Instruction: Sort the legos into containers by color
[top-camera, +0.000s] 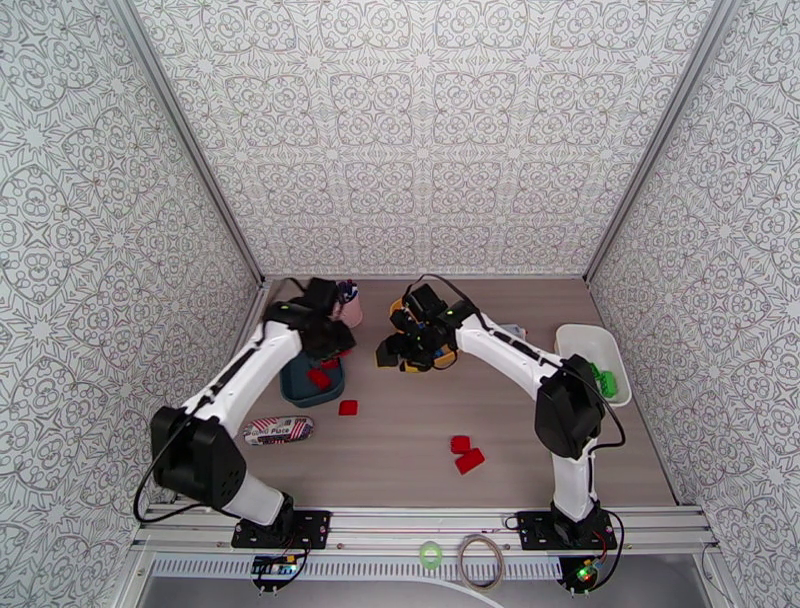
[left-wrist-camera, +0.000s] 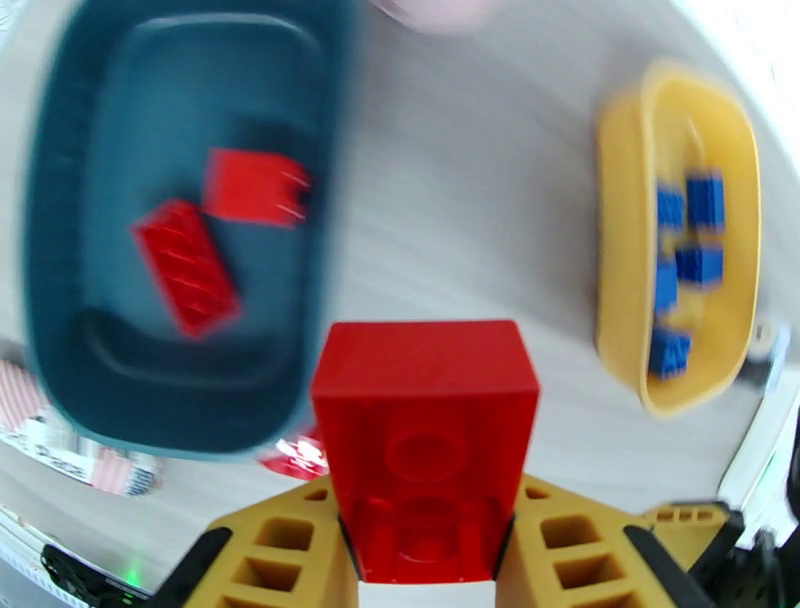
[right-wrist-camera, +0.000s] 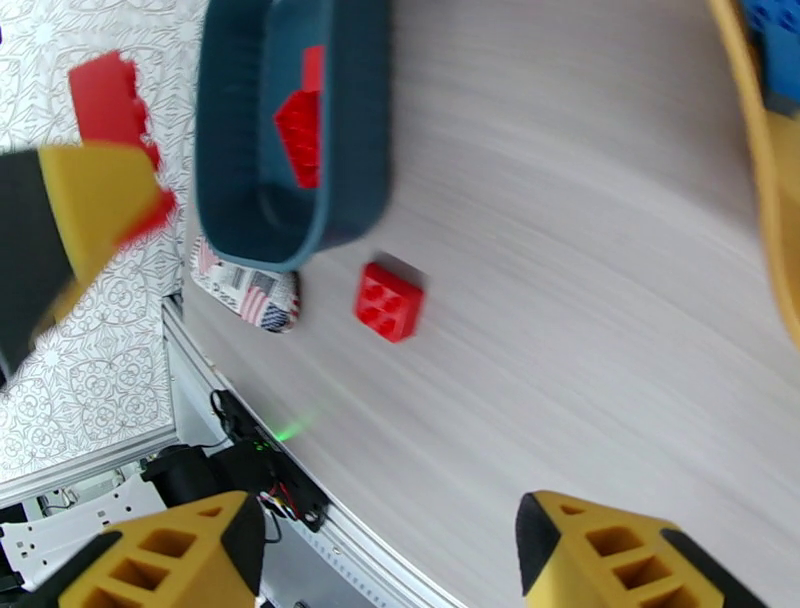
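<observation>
Red lego (left-wrist-camera: 425, 440), glossy oblong plastic, between honeycombed yellow left jaws

Left tray (left-wrist-camera: 45, 200): you see two legos (left-wrist-camera: 185, 265) in it.
Loose lego (top-camera: 348, 407): just right of that tray.
Pouch (top-camera: 278, 430): before it.
</observation>
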